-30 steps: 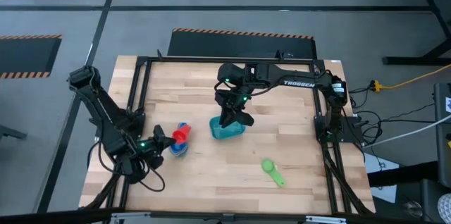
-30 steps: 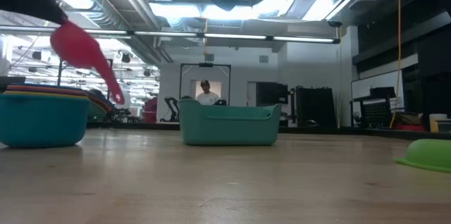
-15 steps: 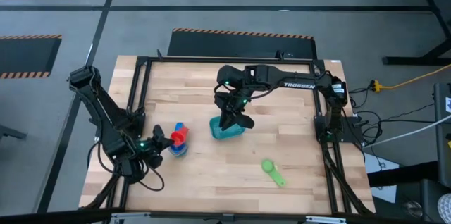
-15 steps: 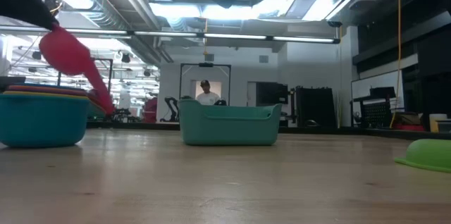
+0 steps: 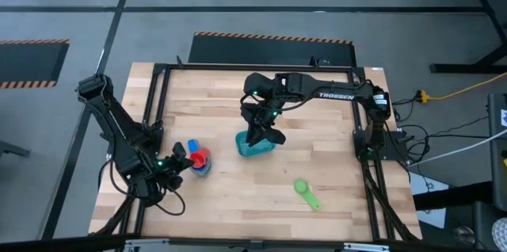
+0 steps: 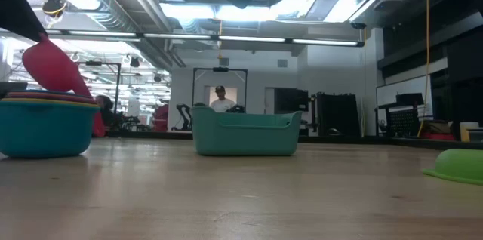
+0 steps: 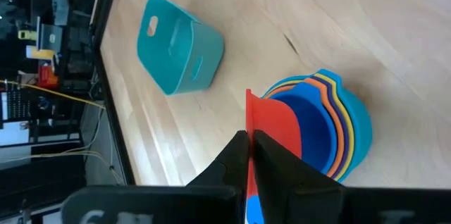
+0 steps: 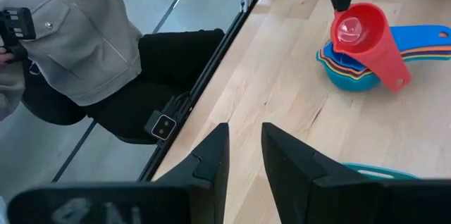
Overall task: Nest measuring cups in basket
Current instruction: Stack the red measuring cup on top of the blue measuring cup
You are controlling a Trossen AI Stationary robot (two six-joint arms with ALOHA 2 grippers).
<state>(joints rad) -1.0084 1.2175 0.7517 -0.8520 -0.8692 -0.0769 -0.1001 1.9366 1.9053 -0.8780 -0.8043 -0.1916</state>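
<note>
Overhead, left gripper [image 7: 248, 139] pinching red cup [image 7: 271, 129]

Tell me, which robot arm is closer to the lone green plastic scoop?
The right. Its tool hovers over the teal plastic tub, near the green scoop; the left tool holds the red scoop farther away.

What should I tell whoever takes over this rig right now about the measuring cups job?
Left pincer: shut on the red cup, holding it tilted just above the nested stack at the table's left.
Right pincer: open, holding nothing, hovering over the teal basket mid-table.
Done: several cups nested inside a light blue one, but on the bare table, not in the basket.
Left: seat the red cup, fetch the green cup lying alone toward the right front, then get the whole stack into the basket.
</note>
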